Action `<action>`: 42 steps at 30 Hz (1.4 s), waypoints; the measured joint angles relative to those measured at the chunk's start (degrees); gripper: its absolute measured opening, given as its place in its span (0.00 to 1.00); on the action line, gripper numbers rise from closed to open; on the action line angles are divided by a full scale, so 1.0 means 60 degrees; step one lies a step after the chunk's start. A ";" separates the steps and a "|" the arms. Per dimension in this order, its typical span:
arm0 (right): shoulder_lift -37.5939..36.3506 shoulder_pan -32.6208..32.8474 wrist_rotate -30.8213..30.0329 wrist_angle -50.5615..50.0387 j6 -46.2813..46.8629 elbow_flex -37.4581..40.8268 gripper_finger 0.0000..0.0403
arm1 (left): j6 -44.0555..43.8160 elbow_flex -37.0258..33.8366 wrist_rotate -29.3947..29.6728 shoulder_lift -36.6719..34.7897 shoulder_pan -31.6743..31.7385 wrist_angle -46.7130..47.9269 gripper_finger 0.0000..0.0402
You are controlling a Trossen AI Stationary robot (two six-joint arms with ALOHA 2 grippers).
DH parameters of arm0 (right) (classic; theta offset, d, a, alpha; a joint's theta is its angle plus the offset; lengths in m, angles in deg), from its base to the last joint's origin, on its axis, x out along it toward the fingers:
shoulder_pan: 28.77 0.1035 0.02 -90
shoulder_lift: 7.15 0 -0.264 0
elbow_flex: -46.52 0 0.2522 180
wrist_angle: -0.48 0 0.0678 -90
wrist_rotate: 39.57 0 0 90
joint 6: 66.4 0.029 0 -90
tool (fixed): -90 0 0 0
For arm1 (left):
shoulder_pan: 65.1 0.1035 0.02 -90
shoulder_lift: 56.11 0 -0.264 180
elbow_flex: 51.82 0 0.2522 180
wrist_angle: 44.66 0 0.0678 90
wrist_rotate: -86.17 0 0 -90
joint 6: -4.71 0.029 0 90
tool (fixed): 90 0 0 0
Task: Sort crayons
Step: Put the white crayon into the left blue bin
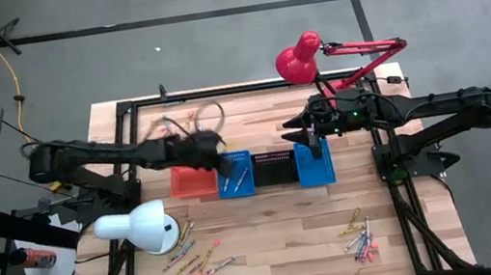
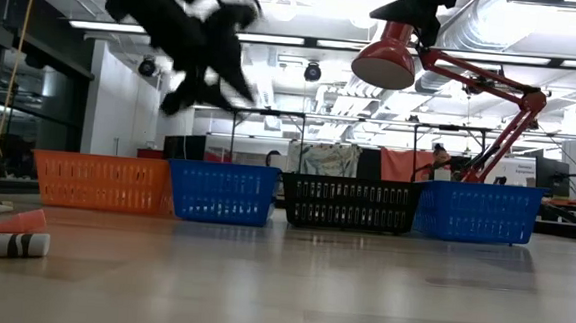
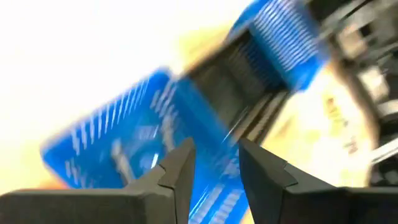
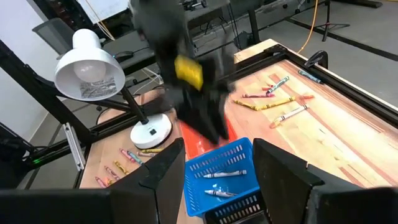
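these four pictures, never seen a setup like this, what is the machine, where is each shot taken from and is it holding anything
It is a robot with two dark jointed arms at a pale wooden table, each ending in a two-finger gripper. One picture looks straight down, one looks level across the tabletop, and two come from cameras on the arms' wrists.

On the table stand four small mesh baskets in a row: an orange basket, a blue basket, a black basket and a second blue basket. Thin crayons in mixed colours lie loose in two heaps near the front edge, the left heap and the right heap, and a few already lie in the first blue basket. A white desk lamp and a red desk lamp stand by.

The left gripper hangs over the first blue basket, jaws apart and empty. The right gripper waits open over the second blue basket.
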 joint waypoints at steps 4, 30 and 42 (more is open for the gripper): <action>0.0000 0.0000 -0.0006 0.0058 0.0000 0.0000 0.45 | 0.1734 0.0000 0.0153 -0.1821 0.0538 -0.0764 0.28; 0.0000 0.0002 -0.0029 0.0830 -0.0506 0.0000 0.45 | 0.4222 -0.1096 0.0738 -0.4818 0.0729 -0.2881 0.28; 0.0000 0.0000 -0.0033 0.0826 -0.0463 0.0000 0.45 | 0.4314 -0.1096 0.0790 -0.4715 0.0729 -0.2821 0.28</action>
